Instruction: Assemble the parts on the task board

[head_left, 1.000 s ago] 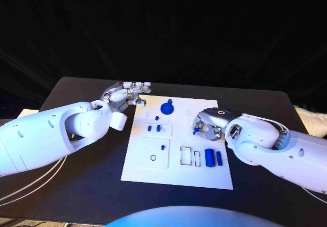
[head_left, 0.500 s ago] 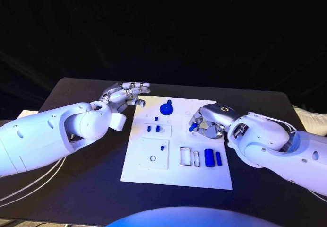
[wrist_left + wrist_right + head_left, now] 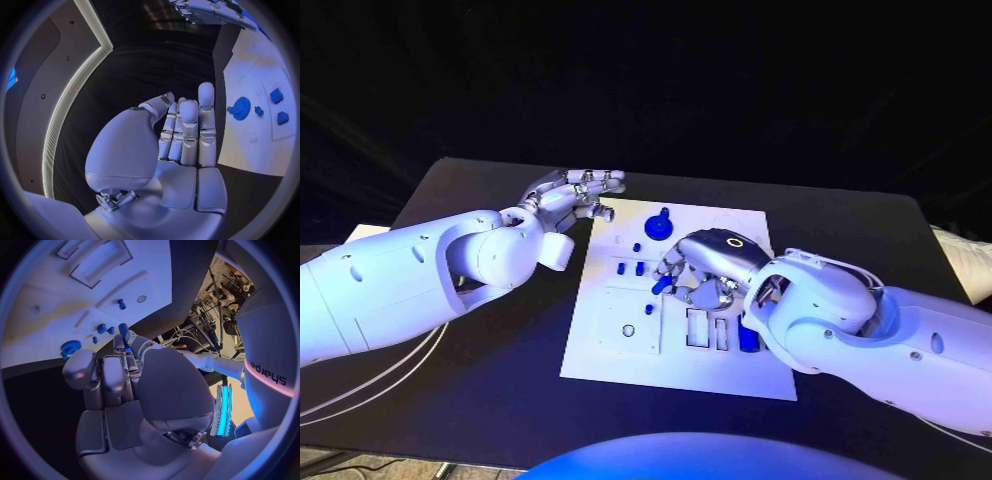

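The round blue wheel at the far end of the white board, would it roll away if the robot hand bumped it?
Probably not. The blue wheel looks to be lying flat on the white board, so a bump would more likely slide it than roll it. It looks small and stiff, probably light. Stood on its edge, it could roll.

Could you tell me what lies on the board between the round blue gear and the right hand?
In the head view, nothing lies on the task board between the gear and the right hand.
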Controlling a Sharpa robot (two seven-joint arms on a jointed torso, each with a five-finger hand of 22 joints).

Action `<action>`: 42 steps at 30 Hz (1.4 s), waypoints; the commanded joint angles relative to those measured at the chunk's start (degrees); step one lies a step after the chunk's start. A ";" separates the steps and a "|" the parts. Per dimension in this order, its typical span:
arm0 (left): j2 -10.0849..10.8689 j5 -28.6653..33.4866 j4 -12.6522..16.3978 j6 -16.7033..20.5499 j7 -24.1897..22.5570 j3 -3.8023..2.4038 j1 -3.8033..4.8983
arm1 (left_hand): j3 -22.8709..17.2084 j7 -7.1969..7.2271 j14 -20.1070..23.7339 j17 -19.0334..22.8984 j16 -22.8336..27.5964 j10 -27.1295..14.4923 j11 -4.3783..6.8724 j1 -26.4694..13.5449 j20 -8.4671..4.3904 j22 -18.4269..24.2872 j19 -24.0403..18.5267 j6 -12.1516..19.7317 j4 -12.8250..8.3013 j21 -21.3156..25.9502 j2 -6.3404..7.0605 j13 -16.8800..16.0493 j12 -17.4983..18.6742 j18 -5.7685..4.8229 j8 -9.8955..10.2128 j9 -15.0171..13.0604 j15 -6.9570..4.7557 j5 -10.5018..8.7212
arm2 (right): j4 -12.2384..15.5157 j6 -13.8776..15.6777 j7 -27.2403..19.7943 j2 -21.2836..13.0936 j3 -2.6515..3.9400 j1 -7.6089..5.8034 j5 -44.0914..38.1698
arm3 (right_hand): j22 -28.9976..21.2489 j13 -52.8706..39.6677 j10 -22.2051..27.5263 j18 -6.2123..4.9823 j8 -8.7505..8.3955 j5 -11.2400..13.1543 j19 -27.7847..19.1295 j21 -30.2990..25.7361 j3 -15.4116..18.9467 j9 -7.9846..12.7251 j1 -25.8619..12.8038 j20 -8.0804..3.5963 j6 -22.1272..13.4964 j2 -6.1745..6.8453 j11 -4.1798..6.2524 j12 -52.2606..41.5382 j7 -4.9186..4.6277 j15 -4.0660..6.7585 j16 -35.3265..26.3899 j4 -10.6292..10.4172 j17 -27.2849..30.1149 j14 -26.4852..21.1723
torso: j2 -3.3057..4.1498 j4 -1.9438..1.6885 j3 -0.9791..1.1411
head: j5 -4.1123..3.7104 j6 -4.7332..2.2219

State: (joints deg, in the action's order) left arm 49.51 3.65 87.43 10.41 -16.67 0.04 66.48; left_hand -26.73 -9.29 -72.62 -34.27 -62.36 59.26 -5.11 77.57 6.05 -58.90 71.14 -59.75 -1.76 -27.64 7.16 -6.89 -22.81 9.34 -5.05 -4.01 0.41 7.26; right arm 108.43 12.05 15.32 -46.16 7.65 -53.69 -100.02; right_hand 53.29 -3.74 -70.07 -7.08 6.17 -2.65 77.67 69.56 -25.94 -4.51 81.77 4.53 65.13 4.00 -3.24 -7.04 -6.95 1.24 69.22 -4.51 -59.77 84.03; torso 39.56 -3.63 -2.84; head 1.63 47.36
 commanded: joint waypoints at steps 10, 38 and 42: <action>-0.81 -0.16 -0.27 -1.32 -0.18 -0.03 -0.18 | 0.20 0.03 0.47 0.05 0.23 -0.46 -0.10 0.43 -0.07 0.07 0.11 0.23 -0.24 0.38 -0.32 -0.02 -0.16 1.05 -0.13 0.08 -0.07 -0.09 | -2.89 -3.15 -2.64 5.57 -1.70 2.12 -1.60 | -0.18 -0.01 0.32 0.43 -0.02 -0.20 -0.27 -0.36 -0.58 -1.16 -0.27 -0.12 0.19 -0.12 -0.23 0.38 -0.28 0.19 -0.21 0.05 0.08 1.43 | 0.11 -0.04 -0.06 | 0.67 0.33; -1.07 -0.16 -0.50 -1.48 -0.11 -0.03 -0.42 | 0.22 -0.01 0.49 0.10 0.22 -0.51 -0.13 0.46 -0.06 0.09 0.12 0.31 -0.28 0.41 -0.35 -0.03 -0.24 1.05 -0.11 0.09 -0.05 -0.09 | -6.41 -6.70 -0.07 8.18 -2.80 3.54 -6.81 | -0.07 -0.04 0.25 0.45 -0.05 -0.24 -0.25 -0.30 -0.65 -1.20 -0.23 -0.10 0.18 -0.05 -0.27 0.49 -0.35 0.16 -0.01 0.22 -0.17 1.48 | 0.00 0.00 0.05 | 0.57 0.91; -1.10 -0.16 -0.52 -1.51 -0.10 -0.03 -0.43 | 0.22 -0.01 0.49 0.10 0.22 -0.51 -0.13 0.46 -0.06 0.09 0.12 0.31 -0.28 0.41 -0.35 -0.03 -0.24 1.05 -0.11 0.09 -0.05 -0.09 | -6.70 -7.61 0.41 8.87 -3.22 3.59 -7.20 | -0.17 -0.06 0.20 0.44 -0.07 -0.24 -0.30 -0.35 -0.59 -1.23 -0.35 -0.07 0.18 0.10 -0.32 0.57 -0.38 0.14 -0.07 0.26 -0.05 1.47 | 0.01 -0.05 -0.03 | 0.49 0.97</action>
State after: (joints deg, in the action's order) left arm 48.53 3.64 86.87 9.97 -16.56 0.04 66.19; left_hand -26.73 -9.29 -72.62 -34.22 -62.36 59.06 -5.31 77.79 6.05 -58.86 71.14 -59.76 -1.76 -27.43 6.93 -6.89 -22.81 9.34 -5.05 -4.01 0.41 7.26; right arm 101.91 6.98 14.65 -37.48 4.70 -50.31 -105.61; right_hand 53.15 -3.79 -70.17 -7.08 5.95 -2.75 77.66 69.45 -26.37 -4.85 81.57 4.53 64.76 4.26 -3.35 -6.82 -7.39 1.23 69.22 -4.46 -59.86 84.03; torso 39.57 -3.62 -2.82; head 2.17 48.27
